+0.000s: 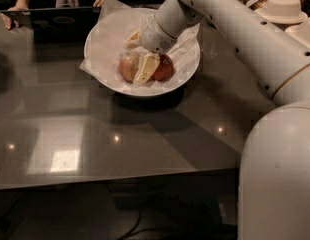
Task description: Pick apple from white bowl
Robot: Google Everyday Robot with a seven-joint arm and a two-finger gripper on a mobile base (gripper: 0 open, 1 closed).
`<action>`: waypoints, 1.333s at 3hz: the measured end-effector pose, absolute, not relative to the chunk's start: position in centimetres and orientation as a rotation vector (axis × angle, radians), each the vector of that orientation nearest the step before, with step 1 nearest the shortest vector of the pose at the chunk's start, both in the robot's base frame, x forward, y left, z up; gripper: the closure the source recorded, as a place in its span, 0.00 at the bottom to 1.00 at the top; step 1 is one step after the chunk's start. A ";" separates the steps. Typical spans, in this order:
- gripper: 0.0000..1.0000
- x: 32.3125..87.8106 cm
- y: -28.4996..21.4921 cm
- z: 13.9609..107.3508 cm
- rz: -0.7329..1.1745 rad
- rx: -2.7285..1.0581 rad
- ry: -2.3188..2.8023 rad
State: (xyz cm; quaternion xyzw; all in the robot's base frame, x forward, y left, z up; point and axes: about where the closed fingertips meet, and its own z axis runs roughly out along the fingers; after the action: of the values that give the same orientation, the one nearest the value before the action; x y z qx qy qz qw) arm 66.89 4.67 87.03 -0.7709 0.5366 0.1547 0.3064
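Pale tan apple (128,67) low in paper-lined white bowl (145,91); tool (146,68) just beside it, perhaps in contact

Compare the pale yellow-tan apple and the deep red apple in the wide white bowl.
Colour: the pale yellow-tan apple is light; the deep red apple is dark. Position: the open gripper has one finger between them, pale apple image-left, red image-right. Both are round, resting in the white bowl.
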 end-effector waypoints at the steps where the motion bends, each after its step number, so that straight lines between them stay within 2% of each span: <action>1: 0.28 67.0 4.7 86.6 0.413 -2.040 1.427; 2: 0.47 67.0 4.8 86.4 0.418 -2.039 1.432; 4: 0.94 67.0 4.8 86.4 0.418 -2.039 1.432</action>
State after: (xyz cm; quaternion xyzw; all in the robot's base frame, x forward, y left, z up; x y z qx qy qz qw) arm 67.00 4.77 86.37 -0.7692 0.5401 0.1577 0.3029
